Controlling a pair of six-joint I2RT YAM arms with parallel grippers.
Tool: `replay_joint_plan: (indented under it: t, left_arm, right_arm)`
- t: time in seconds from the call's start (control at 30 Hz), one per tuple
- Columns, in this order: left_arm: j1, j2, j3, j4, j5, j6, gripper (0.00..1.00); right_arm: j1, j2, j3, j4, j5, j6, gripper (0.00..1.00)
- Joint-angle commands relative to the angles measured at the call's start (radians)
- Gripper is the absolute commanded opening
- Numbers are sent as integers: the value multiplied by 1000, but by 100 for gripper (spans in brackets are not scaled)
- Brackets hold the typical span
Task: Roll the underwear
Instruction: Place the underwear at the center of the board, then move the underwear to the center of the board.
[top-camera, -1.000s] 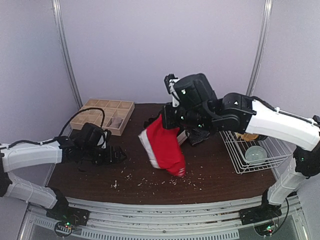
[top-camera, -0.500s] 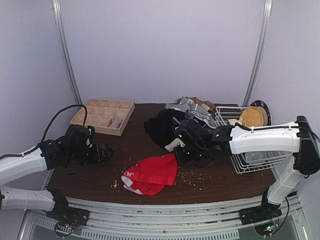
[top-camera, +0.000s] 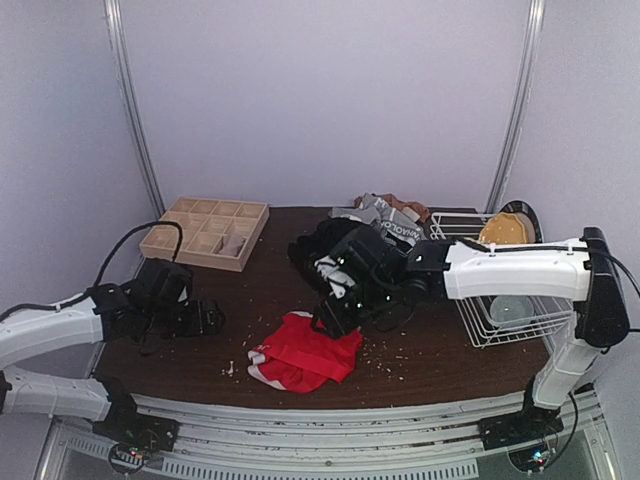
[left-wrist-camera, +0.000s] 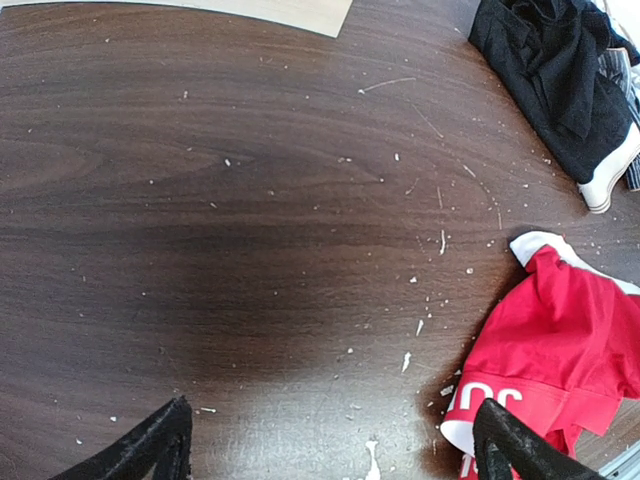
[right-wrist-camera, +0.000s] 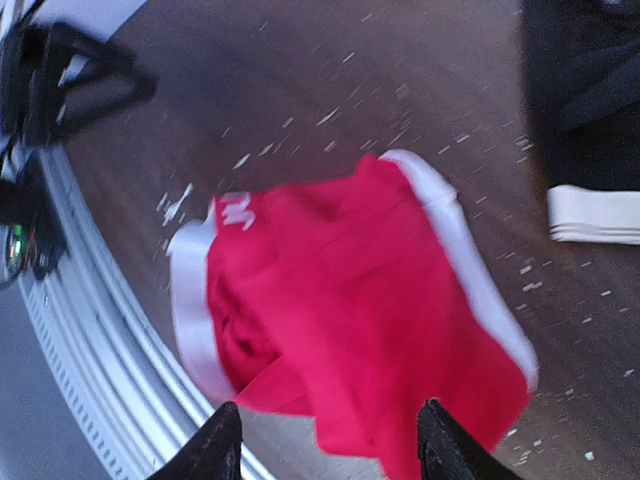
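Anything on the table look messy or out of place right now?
Yes. The red briefs lie crumpled and folded over near the front edge, not spread flat for rolling. Pale crumbs are scattered across the table around them.

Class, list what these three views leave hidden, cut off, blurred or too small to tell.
Top view: right gripper, jaws hidden under its own body.
Left wrist view: red underwear cut off by right and bottom edges.
Right wrist view: waistband lettering blurred, unreadable.
Top view: dark underwear pile partly behind the right arm, pieces uncountable.
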Motion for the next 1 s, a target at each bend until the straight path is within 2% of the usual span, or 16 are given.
replay_joint_plan:
  t: [0.0, 0.17, 0.27, 0.43, 0.67, 0.97]
  left_arm:
    - [4, 10, -11, 50, -3, -1, 95]
    - [4, 40, -3, 59, 15, 0, 95]
    - [4, 69, 2, 65, 29, -1, 95]
    - [5, 113, 9, 76, 51, -12, 94]
    - [4, 159, 16, 94, 79, -27, 94]
    - [4, 223, 84, 37, 61, -14, 93]
  right_arm:
    - [-184, 9, 95, 38, 156, 26, 58]
    - [-249, 272, 304, -9, 219, -34, 58]
    - [-265, 413, 437, -38, 205, -65, 58]
    - [-296, 649, 694, -169, 259, -47, 57]
    - [-403, 808, 848, -251, 377, 11, 57]
    - [-615, 1037, 1275, -368, 296, 74, 59]
